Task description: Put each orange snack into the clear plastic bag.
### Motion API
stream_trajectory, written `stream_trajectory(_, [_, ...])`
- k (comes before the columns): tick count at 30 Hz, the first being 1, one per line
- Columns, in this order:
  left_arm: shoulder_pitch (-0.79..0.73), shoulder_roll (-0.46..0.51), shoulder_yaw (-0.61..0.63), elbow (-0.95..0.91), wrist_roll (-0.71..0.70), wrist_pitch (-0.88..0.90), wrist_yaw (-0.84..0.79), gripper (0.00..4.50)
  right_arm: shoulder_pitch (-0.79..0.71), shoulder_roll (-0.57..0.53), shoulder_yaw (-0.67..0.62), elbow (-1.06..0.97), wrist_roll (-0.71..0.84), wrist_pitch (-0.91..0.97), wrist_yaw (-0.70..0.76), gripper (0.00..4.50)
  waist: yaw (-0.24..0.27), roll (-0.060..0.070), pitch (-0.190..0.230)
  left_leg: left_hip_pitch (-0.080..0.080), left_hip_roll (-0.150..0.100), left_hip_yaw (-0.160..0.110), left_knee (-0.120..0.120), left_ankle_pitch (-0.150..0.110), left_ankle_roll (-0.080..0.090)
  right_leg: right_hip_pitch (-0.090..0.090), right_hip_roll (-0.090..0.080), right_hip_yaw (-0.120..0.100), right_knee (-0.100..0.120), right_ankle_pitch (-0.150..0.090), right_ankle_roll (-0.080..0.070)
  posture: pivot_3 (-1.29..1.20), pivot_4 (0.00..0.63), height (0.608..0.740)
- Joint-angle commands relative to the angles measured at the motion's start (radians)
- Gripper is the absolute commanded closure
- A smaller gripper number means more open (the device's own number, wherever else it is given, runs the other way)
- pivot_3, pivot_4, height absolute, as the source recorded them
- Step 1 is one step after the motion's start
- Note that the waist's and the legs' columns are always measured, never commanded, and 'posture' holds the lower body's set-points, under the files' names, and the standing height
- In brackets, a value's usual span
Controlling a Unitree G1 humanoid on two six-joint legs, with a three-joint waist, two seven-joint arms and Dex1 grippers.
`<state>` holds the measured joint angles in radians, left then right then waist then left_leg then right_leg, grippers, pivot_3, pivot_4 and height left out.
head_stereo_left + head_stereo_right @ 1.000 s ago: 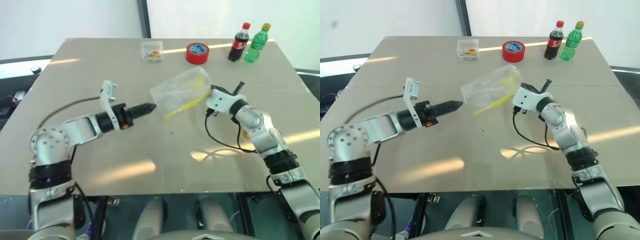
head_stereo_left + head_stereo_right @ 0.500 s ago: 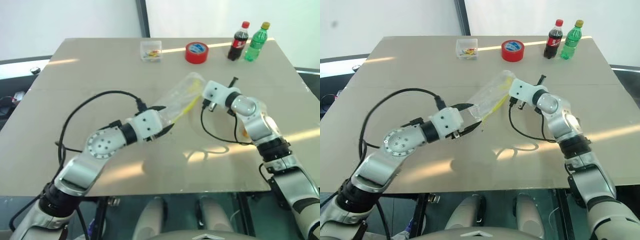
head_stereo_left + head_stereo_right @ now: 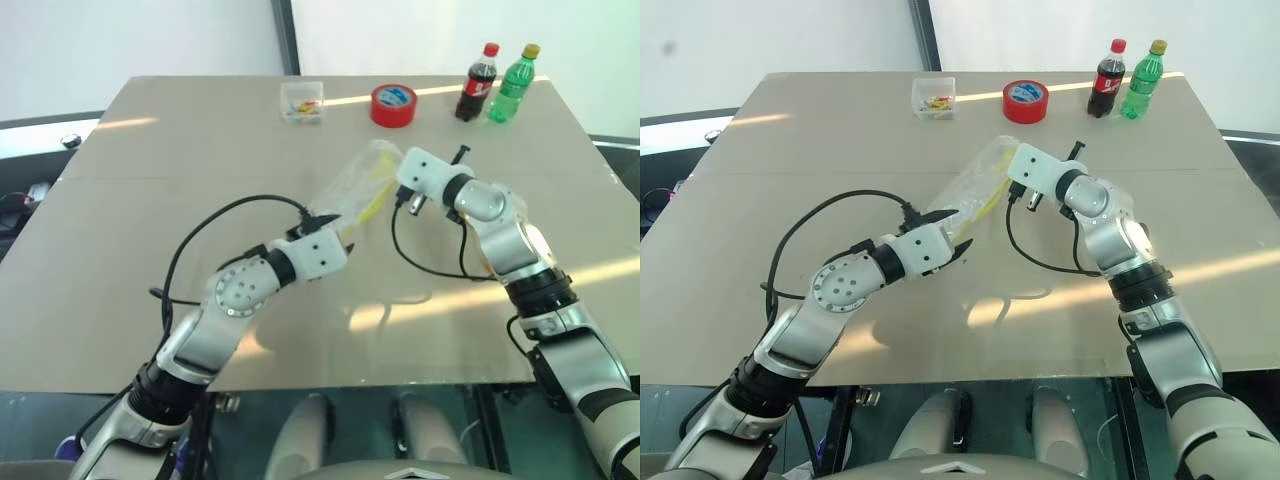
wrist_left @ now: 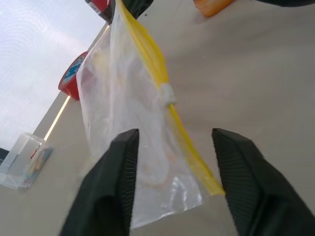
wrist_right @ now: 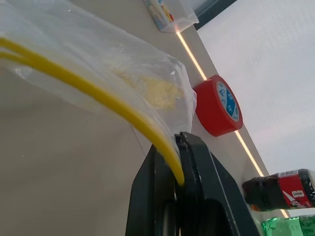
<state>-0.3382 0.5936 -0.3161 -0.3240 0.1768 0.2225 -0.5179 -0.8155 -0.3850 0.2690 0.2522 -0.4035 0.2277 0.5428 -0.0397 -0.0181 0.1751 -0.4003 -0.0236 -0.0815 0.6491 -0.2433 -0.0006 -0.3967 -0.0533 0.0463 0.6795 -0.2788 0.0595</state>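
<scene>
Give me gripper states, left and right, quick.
Left gripper: open, fingers either side of the clear plastic bag.
Right gripper: shut on the bag's yellow strip.

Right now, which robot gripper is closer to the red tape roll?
Right. The right gripper, pinching the clear plastic bag, sits just in front of the red tape roll; the left gripper is farther from the roll, at the bag's other end.

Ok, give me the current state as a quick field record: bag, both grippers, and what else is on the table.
bag: clear plastic bag held up off the table, yellow strip along its mouth
right gripper: shut on the bag's yellow strip at one end
left gripper: fingers apart, straddling the bag's other end, not closed
back of table: small clear box, red tape roll, cola bottle, green bottle
</scene>
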Motion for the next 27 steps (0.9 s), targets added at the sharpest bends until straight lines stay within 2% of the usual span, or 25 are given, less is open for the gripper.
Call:
stream_trajectory(1, [-0.022, -0.026, 0.007, 0.004, 0.013, -0.016, -0.010, 3.49, -0.020, -0.001, -0.004, -0.056, 0.003, 0.007, 0.000, 4.50, 0.000, 0.000, 0.000, 0.000, 0.000, 0.000, 0.000, 0.000, 0.000, 0.000, 0.000, 0.000, 0.000, 0.000, 0.000, 0.00, 0.150, 0.740])
stream_trajectory(3, [-0.024, -0.035, 0.009, 0.012, 0.024, -0.022, -0.010, 4.38, -0.013, -0.002, -0.003, -0.064, 0.004, 0.015, 0.003, 4.50, -0.001, 0.000, 0.000, 0.000, 0.000, 0.000, 0.000, 0.000, 0.000, 0.000, 0.000, 0.000, 0.000, 0.000, 0.000, 0.00, 0.150, 0.740])
stream_trajectory(10, [-0.052, -0.030, 0.048, 0.074, -0.001, -0.059, -0.052, 4.45, 0.033, -0.014, -0.002, -0.107, 0.021, 0.056, 0.040, 4.50, 0.000, 0.000, 0.000, 0.000, 0.000, 0.000, 0.000, 0.000, 0.000, 0.000, 0.000, 0.000, 0.000, 0.000, 0.000, 0.00, 0.150, 0.740])
stream_trajectory(13, [-0.081, -0.014, 0.085, 0.118, -0.024, -0.107, -0.076, 4.50, 0.070, -0.030, -0.019, -0.141, 0.031, 0.076, 0.050, 3.67, 0.001, 0.000, 0.000, 0.000, 0.000, -0.001, 0.000, 0.000, 0.000, 0.000, 0.000, -0.001, 0.000, 0.000, 0.000, 0.00, 0.150, 0.740])
stream_trajectory(19, [-0.132, -0.004, 0.120, 0.218, -0.045, -0.183, -0.114, 4.50, 0.175, -0.056, -0.077, -0.285, 0.068, 0.168, 0.052, 0.65, 0.002, 0.000, 0.000, -0.001, 0.000, -0.002, 0.001, 0.000, 0.000, 0.000, 0.000, -0.001, 0.000, 0.000, 0.000, 0.00, 0.150, 0.740])
stream_trajectory(24, [-0.177, -0.005, 0.138, 0.305, -0.067, -0.211, -0.143, 4.50, 0.297, -0.033, -0.167, -0.527, 0.198, 0.363, 0.110, 0.65, 0.003, 0.000, 0.000, -0.002, 0.000, -0.003, 0.001, 0.000, 0.000, 0.000, 0.000, -0.002, 0.000, 0.000, 0.000, 0.00, 0.150, 0.740])
stream_trajectory(25, [-0.184, -0.004, 0.139, 0.319, -0.066, -0.221, -0.147, 4.50, 0.310, -0.025, -0.177, -0.564, 0.219, 0.403, 0.112, 1.26, 0.001, 0.000, 0.000, -0.002, 0.000, -0.003, 0.001, 0.000, 0.000, 0.000, 0.000, -0.002, 0.000, 0.000, 0.000, 0.00, 0.150, 0.740])
stream_trajectory(26, [-0.188, -0.003, 0.140, 0.327, -0.066, -0.228, -0.149, 4.50, 0.317, -0.021, -0.181, -0.589, 0.232, 0.431, 0.111, 1.56, -0.001, 0.000, 0.000, -0.001, 0.000, -0.003, 0.001, 0.000, 0.000, 0.000, 0.000, -0.002, 0.000, 0.000, 0.000, 0.00, 0.150, 0.740])
stream_trajectory(27, [-0.191, -0.004, 0.141, 0.333, -0.066, -0.233, -0.151, 4.50, 0.321, -0.017, -0.181, -0.608, 0.245, 0.455, 0.109, 2.08, -0.002, 0.000, 0.000, -0.001, 0.000, -0.002, 0.002, 0.000, 0.000, 0.000, 0.000, -0.002, 0.001, 0.000, 0.000, 0.00, 0.150, 0.740])
